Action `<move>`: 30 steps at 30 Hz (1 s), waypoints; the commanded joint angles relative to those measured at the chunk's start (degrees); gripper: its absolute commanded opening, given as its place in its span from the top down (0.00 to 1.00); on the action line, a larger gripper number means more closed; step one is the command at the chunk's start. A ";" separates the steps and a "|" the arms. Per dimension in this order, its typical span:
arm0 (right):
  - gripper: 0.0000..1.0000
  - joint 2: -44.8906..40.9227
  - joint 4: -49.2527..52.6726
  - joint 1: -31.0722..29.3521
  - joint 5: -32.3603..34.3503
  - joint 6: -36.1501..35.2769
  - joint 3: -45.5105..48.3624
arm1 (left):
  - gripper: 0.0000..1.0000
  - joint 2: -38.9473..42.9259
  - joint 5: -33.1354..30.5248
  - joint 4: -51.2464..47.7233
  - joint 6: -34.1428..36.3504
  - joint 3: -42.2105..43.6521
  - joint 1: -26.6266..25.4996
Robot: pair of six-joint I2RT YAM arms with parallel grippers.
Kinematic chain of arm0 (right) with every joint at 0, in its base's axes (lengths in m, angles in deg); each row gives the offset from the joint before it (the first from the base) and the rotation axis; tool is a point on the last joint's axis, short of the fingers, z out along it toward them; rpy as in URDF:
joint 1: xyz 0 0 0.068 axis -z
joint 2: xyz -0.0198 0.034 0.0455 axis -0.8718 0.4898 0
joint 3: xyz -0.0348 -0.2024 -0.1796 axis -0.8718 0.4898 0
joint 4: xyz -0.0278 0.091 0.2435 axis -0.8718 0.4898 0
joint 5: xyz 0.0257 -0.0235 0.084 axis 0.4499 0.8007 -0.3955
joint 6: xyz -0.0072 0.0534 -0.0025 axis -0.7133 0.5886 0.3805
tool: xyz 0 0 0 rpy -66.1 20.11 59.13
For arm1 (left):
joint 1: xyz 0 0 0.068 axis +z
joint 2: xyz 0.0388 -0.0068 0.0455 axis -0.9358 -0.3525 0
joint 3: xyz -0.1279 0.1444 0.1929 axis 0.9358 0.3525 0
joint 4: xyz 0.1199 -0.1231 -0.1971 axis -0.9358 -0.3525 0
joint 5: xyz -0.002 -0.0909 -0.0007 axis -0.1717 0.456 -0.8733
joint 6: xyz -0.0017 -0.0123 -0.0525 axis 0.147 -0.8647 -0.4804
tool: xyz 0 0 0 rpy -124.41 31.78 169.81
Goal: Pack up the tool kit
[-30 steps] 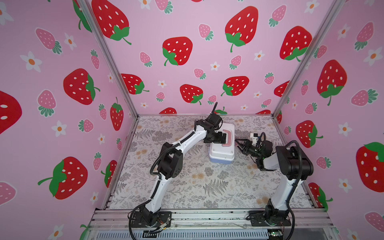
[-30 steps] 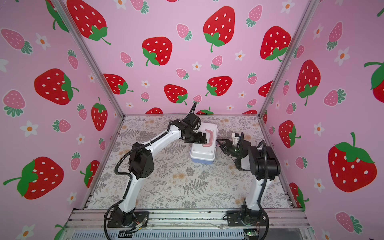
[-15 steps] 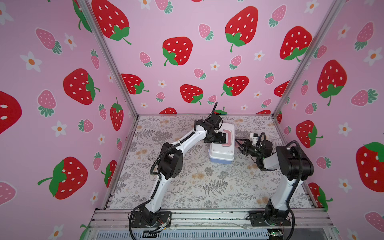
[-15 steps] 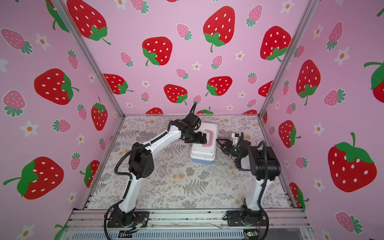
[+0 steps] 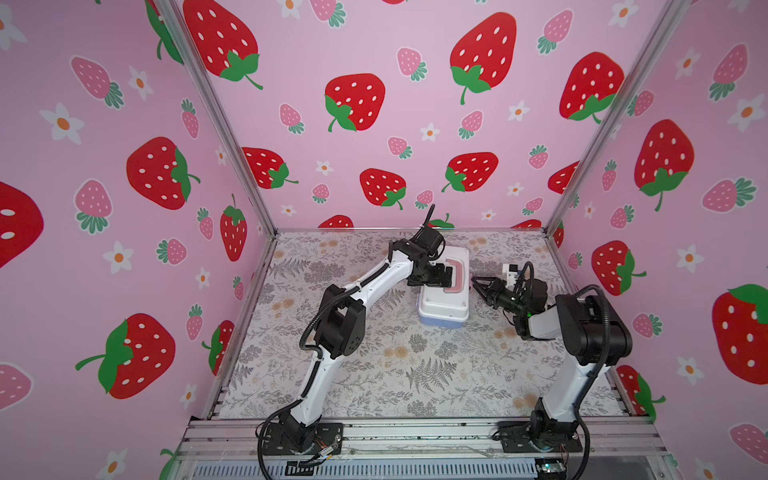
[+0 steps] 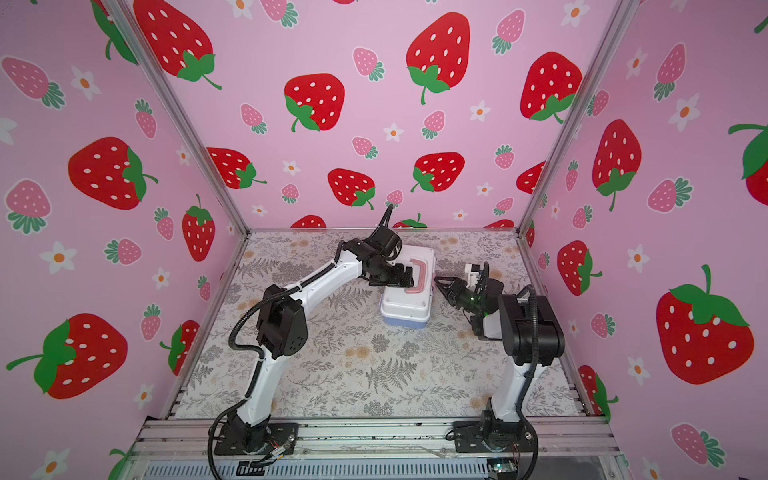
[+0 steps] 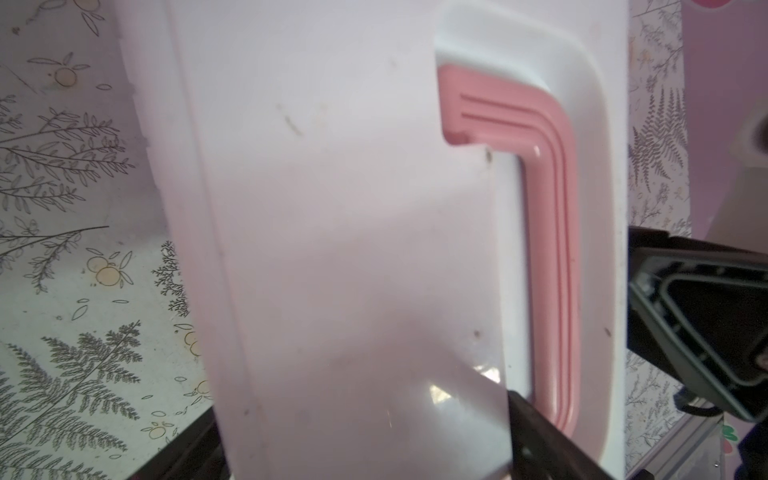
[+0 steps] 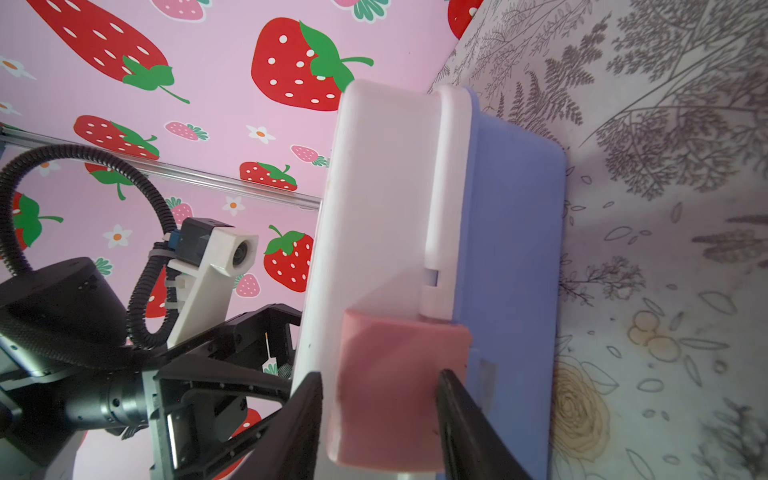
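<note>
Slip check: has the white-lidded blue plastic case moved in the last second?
No. The white-lidded blue plastic case sits unchanged relative to the grey fern print near it.

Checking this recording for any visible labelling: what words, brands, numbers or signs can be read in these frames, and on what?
None: no readable text in any view.
tool kit: the white lid, pink handle and pink latch carry no print.
walls: strawberry and flower pattern only.
table mat: plant pattern only.
small part on the front rail: too small to read.
</note>
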 commanded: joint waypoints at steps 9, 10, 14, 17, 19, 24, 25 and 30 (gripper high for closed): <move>0.55 2.16 -0.78 -0.06 -1.24 -1.06 -1.37 | 0.03 -4.95 3.97 -5.32 -0.54 3.60 -1.16; 0.53 2.27 -0.27 -0.14 -1.46 -1.36 -1.68 | 0.03 -5.12 4.04 -5.35 -0.59 3.63 -1.17; 0.43 2.59 1.07 -0.32 -1.48 -2.12 -2.36 | 0.03 -5.25 4.05 -5.44 -0.57 3.64 -1.19; 0.43 2.94 1.93 -0.52 -1.28 -2.79 -2.57 | 0.03 -5.25 4.25 -5.28 -0.49 3.59 -1.17; 0.47 3.39 1.91 -0.50 -1.17 -2.88 -2.68 | 0.03 -5.29 4.40 -5.26 -0.51 3.58 -1.16; 0.52 4.22 1.87 -0.60 -0.99 -2.88 -3.19 | 0.03 -5.43 4.67 -5.23 -0.40 3.50 -1.16; 0.52 4.46 2.04 -0.55 -0.95 -2.97 -3.32 | 0.03 -5.45 4.65 -5.19 -0.39 3.45 -1.19; 0.49 3.57 7.82 -0.95 0.25 -6.98 -4.21 | 0.03 -5.82 4.84 -5.30 -0.49 3.47 -1.12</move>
